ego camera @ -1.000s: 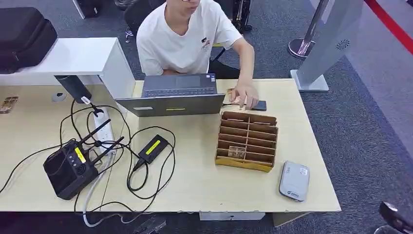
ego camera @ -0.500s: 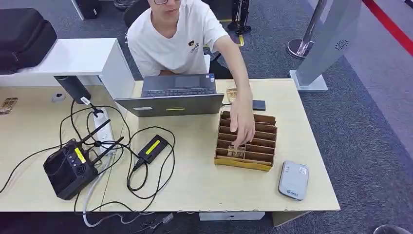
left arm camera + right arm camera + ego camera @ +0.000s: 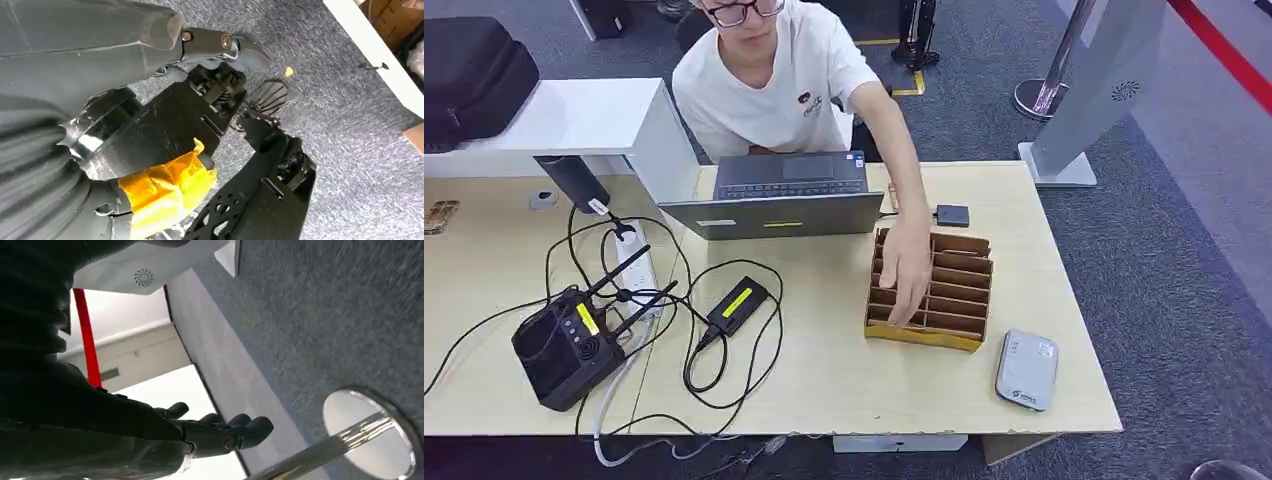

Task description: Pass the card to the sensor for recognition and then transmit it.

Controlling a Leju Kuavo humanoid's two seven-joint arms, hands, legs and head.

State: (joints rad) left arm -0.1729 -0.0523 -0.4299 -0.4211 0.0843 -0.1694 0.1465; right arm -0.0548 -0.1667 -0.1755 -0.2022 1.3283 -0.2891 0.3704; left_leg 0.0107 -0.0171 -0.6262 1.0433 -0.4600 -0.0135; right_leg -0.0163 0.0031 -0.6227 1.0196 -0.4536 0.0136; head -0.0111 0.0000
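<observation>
My left hand (image 3: 210, 45) hangs at my side over the carpet, its thumb out straight, gripping nothing. On the table, a person's hand (image 3: 906, 265) reaches into the slotted cardboard card holder (image 3: 931, 290), hiding any card; I judge it is being loaded. The grey card reader (image 3: 1028, 370) lies just beside it. My right hand (image 3: 220, 432) hangs empty, fingers loosely apart, well away.

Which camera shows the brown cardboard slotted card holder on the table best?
The head view: the brown cardboard slotted card holder stands whole on the pale wooden table, a person's hand reaching into its slots. Both wrist views look at grey carpet instead, with none of the holder visible.
</observation>
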